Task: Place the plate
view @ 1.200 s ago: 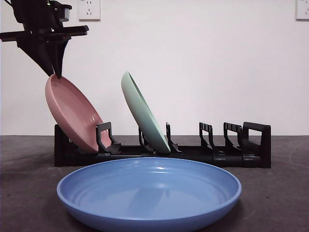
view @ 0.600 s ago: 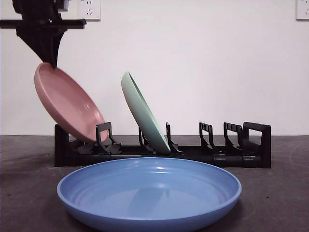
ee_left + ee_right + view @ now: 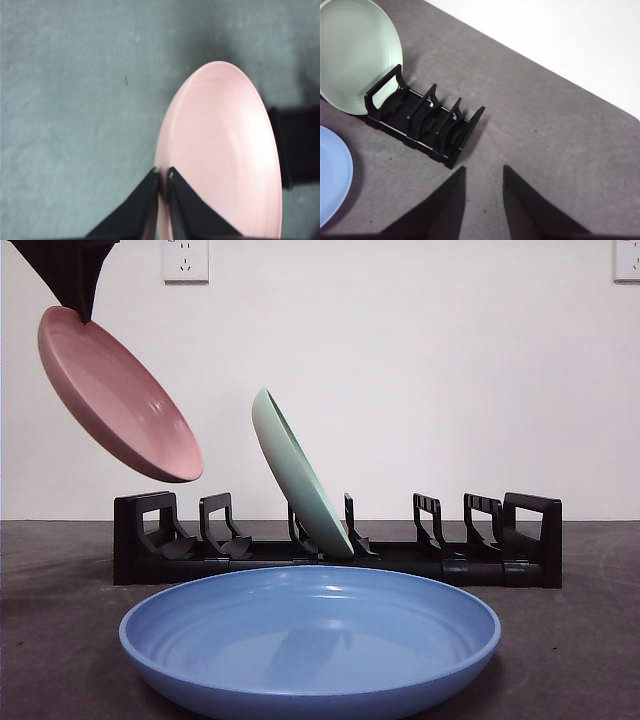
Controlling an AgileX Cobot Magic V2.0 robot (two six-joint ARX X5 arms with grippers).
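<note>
My left gripper [image 3: 82, 312] is shut on the top rim of a pink plate [image 3: 115, 395] and holds it tilted in the air above the left end of the black dish rack [image 3: 330, 550]. The left wrist view shows the jaws [image 3: 163, 175] pinching the pink plate's [image 3: 225, 155] rim. A green plate [image 3: 295, 475] leans in a middle slot of the rack. A blue plate [image 3: 310, 635] lies flat on the table in front. My right gripper [image 3: 482, 172] is open and empty above the table beside the rack's end [image 3: 425, 125].
The rack's slots at the left end and right half stand empty. The green plate [image 3: 357, 52] and the blue plate's edge [image 3: 332, 170] show in the right wrist view. A white wall runs behind the table.
The pink plate has risen out of the rack's left slot and moved up and to the left with my left gripper. The other plates have not moved.
</note>
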